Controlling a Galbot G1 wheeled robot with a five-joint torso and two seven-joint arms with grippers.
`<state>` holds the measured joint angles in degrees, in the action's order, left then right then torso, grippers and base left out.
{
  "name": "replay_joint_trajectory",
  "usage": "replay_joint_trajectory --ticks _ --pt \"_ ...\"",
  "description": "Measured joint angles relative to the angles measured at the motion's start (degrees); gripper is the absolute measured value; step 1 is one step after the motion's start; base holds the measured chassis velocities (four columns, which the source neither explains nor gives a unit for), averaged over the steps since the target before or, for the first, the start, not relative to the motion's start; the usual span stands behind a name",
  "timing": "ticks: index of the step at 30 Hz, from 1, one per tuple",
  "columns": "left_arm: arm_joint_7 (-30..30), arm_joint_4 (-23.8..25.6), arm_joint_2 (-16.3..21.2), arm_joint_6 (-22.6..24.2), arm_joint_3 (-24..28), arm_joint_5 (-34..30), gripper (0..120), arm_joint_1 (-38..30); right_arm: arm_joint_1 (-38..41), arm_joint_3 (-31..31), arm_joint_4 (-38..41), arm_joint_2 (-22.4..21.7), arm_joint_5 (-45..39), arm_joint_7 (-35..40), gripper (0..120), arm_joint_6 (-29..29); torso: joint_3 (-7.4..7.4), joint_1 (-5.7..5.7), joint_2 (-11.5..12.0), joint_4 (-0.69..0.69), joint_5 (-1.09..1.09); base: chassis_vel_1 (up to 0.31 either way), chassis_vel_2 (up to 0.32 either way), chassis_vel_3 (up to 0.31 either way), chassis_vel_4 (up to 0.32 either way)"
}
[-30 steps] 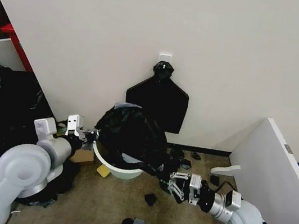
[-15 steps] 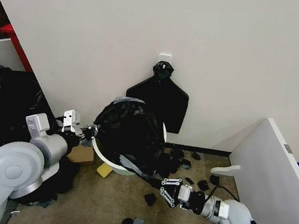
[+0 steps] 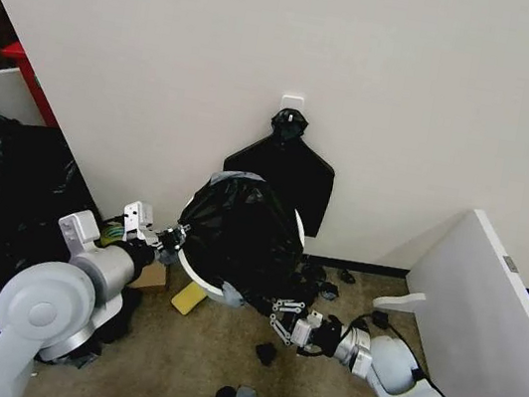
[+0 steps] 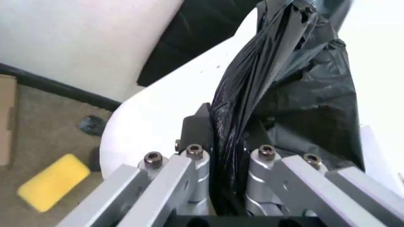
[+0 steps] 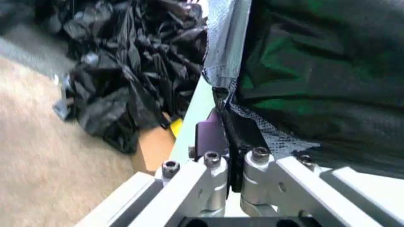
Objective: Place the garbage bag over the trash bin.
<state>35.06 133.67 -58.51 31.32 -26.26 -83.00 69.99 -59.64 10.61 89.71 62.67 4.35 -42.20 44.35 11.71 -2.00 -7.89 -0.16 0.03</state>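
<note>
While the round cream-white plastic trash bin (image 3: 194,273) is tipped on the carpet near the far wall, the large thin black plastic garbage bag (image 3: 239,235) is seen draped over its mouth. A bunched fold of bag at the bin's left rim is pinched by the left gripper (image 3: 170,237), jaws nearly closed on it. The bag's edge at the bin's near-right side is clamped by the right gripper (image 3: 282,318), jaws likewise almost closed. A yellow rectangular sponge (image 3: 188,297) is seen on the floor just beside the bin.
</note>
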Motion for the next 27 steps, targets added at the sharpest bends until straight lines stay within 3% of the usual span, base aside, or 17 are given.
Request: replay_joint_trajectory --ticks 4,13,20,27 --pt "-3.25 -1.22 0.12 -4.89 2.46 3.15 5 0.35 -0.22 0.11 1.26 0.08 0.4 -0.51 0 0.23 0.0 0.0 0.0 0.02 0.0 0.0 0.0 0.0 0.0" --pt "-6.21 -3.63 0.42 -10.54 5.32 4.14 5 -0.02 -2.33 -0.22 5.52 -2.44 -1.94 -3.7 0 -0.04 0.0 0.0 0.0 0.01 0.0 0.0 0.0 0.0 0.0" --pt "-6.78 -3.14 0.02 -12.47 7.28 4.91 5 0.88 -2.6 -0.02 5.86 -3.13 -1.16 -4.13 0 -0.36 0.0 0.0 0.0 -0.01 0.0 0.0 0.0 0.0 0.0" --pt "-5.84 -1.78 0.43 -11.88 6.56 2.03 5 1.53 -0.84 6.66 0.56 -1.72 10.76 -5.15 0 2.66 0.0 0.0 0.0 0.01 0.0 0.0 0.0 0.0 0.0"
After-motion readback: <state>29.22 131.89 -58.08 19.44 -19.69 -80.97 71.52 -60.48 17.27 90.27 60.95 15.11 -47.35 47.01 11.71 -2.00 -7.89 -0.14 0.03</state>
